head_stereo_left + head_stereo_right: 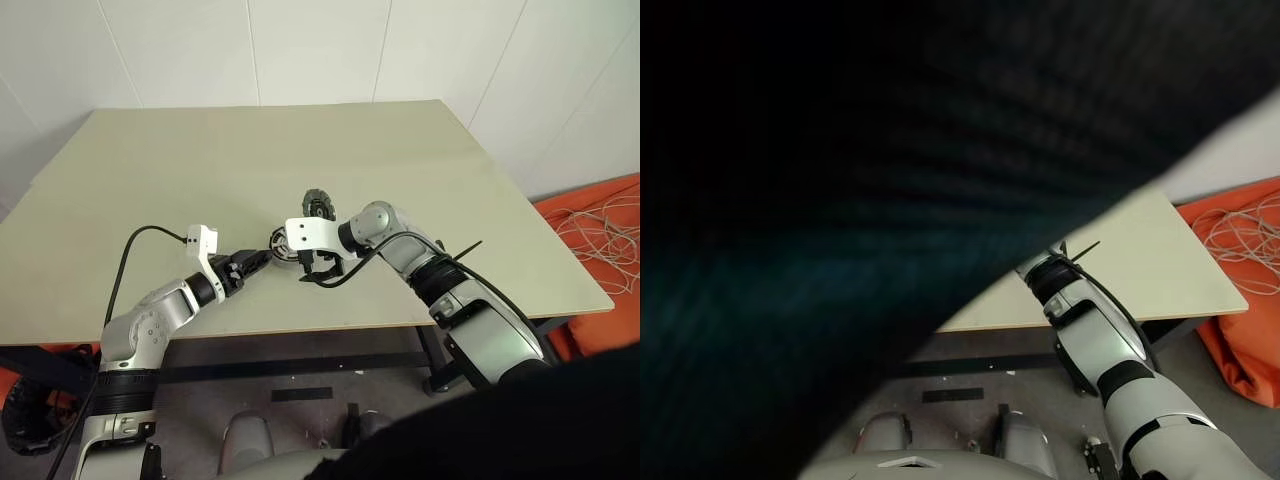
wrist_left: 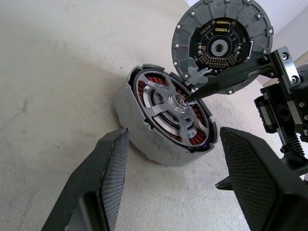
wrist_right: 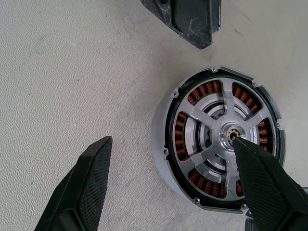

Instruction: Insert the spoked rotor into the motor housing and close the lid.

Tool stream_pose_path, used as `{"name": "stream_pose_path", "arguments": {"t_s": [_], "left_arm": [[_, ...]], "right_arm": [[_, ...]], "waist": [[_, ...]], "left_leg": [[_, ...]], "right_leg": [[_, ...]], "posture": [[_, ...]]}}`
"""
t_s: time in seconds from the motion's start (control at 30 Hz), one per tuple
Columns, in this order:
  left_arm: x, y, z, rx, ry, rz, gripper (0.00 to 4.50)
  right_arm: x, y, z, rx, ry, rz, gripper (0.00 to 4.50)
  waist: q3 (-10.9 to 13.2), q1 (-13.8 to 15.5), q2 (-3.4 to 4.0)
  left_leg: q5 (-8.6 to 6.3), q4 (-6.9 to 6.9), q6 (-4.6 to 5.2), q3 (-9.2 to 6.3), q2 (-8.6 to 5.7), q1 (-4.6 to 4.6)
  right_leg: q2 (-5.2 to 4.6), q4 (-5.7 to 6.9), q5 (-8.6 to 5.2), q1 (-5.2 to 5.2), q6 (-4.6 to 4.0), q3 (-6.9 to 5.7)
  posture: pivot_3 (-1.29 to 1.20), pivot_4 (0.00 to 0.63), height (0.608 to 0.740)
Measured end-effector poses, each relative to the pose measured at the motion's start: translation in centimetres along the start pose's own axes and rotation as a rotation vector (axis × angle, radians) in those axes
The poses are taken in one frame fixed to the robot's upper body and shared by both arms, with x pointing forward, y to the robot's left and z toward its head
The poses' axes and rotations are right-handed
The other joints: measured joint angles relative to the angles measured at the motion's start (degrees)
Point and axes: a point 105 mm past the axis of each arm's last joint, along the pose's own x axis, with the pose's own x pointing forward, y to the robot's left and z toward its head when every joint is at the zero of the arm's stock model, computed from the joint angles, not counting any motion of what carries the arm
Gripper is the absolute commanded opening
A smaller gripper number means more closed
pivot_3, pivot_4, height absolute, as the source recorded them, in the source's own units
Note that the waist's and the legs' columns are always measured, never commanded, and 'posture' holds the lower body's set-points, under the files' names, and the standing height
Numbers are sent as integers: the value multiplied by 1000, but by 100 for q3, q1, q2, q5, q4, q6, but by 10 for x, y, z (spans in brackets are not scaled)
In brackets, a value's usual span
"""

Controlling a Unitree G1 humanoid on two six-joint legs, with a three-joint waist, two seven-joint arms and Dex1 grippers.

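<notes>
1. Here your spoked rotor sits inside the motor housing on the table; the lid stands raised.
2. Your right gripper is spread wide, one fingertip at the hub, holding nothing.
3. Your left gripper gapes empty beside the housing.
4. A dark blur hides most of your right eye view.

1. The left eye view is evenly and softly lit from overhead; the pale table reads bright with no hard glare.
2. Shadows there are faint and short, pooled under the arms near the table's 6 o'clock edge.
3. The right eye view is mostly covered by a dark, out-of-focus mass with a faint woven ripple, leaving a clear wedge from 3 to 6 o'clock.
4. Both wrist views are sharp at centre: the spoked rotor shows soft sheen on its spokes, and the copper windings stay crisp.
5. The near fingers are large and slightly soft.
6. The lid stands in even light.
</notes>
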Motion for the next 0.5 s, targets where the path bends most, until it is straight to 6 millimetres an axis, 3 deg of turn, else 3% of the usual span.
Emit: {"name": "stream_pose_path", "arguments": {"t_s": [0.17, 0.37, 0.5], "left_arm": [[1, 0, 1, 1, 0, -2, 3193], [1, 0, 1, 1, 0, -2, 3193], [1, 0, 1, -1, 0, -2, 3193]], "right_arm": [[0, 2, 0, 6, -5, -7, 4472], [-3, 7, -1, 23, -10, -1, 2656], [-2, 12, -1, 33, -14, 6, 2656]], "waist": [[0, 2, 0], [0, 2, 0], [0, -2, 0]], "left_leg": [[0, 0, 0, 0, 0, 0], [0, 0, 0, 0, 0, -1], [0, 0, 0, 0, 1, 1]], "right_leg": [[0, 0, 0, 0, 0, 0], [0, -2, 0, 0, 0, 0], [0, 0, 0, 0, 0, 0]], "posture": [[0, 0, 740], [0, 0, 740], [0, 0, 740]]}}
